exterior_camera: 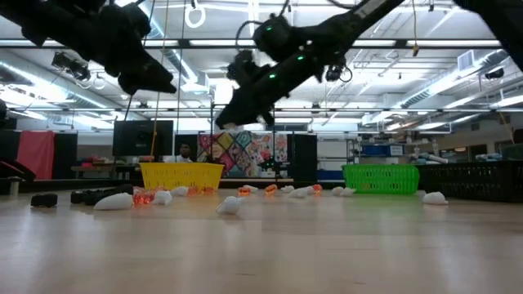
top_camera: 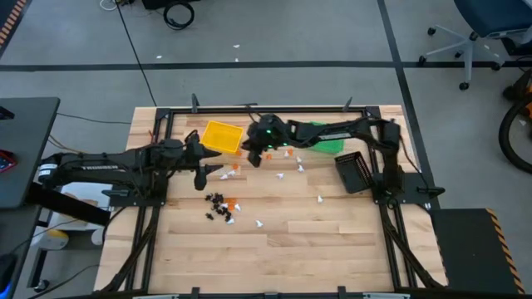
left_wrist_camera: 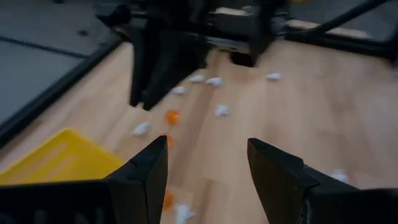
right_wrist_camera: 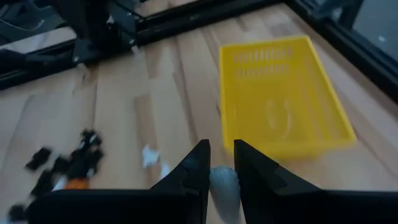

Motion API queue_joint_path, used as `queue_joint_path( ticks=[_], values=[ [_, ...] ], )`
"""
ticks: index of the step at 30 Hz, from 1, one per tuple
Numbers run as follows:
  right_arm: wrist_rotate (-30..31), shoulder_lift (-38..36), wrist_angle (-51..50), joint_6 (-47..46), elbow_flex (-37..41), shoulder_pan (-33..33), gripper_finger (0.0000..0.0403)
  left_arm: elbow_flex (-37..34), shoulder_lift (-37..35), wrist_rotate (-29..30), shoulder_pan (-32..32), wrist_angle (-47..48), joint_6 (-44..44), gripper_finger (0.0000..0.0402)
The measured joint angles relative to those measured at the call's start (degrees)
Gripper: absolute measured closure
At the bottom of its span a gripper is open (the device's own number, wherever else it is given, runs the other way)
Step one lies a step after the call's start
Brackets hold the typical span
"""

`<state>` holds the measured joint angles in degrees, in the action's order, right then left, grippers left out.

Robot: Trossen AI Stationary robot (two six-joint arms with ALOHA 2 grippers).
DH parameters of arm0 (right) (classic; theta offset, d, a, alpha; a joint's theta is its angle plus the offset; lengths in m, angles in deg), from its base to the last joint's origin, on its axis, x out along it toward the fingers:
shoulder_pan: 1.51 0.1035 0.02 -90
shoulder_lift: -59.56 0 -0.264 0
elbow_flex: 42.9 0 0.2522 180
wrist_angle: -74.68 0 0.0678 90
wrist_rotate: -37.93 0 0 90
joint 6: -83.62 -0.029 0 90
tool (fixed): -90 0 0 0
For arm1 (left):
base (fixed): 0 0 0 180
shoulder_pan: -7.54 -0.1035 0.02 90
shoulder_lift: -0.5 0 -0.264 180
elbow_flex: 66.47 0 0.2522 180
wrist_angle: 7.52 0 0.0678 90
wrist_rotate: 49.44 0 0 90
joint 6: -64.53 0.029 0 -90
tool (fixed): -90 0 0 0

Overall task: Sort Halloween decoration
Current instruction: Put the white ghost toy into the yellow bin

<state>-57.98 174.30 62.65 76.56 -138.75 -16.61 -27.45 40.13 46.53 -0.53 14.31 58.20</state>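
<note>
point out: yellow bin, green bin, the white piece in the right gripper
yellow bin (right_wrist_camera: 283, 93): right wrist view, its floor.
green bin (exterior_camera: 381, 178): low view, its front wall.
white piece (right_wrist_camera: 224, 185): right wrist view, its middle, between the right gripper (right_wrist_camera: 222, 157) fingers.

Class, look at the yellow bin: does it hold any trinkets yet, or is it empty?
Empty, as far as visible: the right wrist view shows the yellow bin's bare floor, no trinkets inside.

Yellow bin (top_camera: 222, 136), green bin (top_camera: 327, 137), black bin (top_camera: 355, 172), white, orange and black trinkets (top_camera: 223, 207), pale wood table (top_camera: 316, 241)
</note>
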Motion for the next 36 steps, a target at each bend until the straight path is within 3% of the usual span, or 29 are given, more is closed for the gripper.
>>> queue_joint_path(
  ticks=[8, 15, 30, 36],
  values=[
    [-0.33, 13.25, 0.07, 4.86, -15.56, -0.69, 0.0335, -5.65, -2.37, 2.1, 0.0, -5.28, 0.08, 0.0205],
    [-0.35, 20.14, -0.71, 5.75, -22.05, -3.0, 0.0334, -9.75, -3.01, 2.12, 0.02, -10.61, -0.27, 0.0205],
    [-1.66, 19.95, -2.46, 6.53, -21.72, -4.27, 0.0257, -9.75, -2.88, 2.16, 0.0, -12.76, -1.16, 0.0205],
    [-1.79, 17.67, -3.5, 8.62, -21.61, -4.45, 0.0248, -9.81, -2.88, 2.27, 0.57, -12.68, 0.92, 0.0205]
  ],
)
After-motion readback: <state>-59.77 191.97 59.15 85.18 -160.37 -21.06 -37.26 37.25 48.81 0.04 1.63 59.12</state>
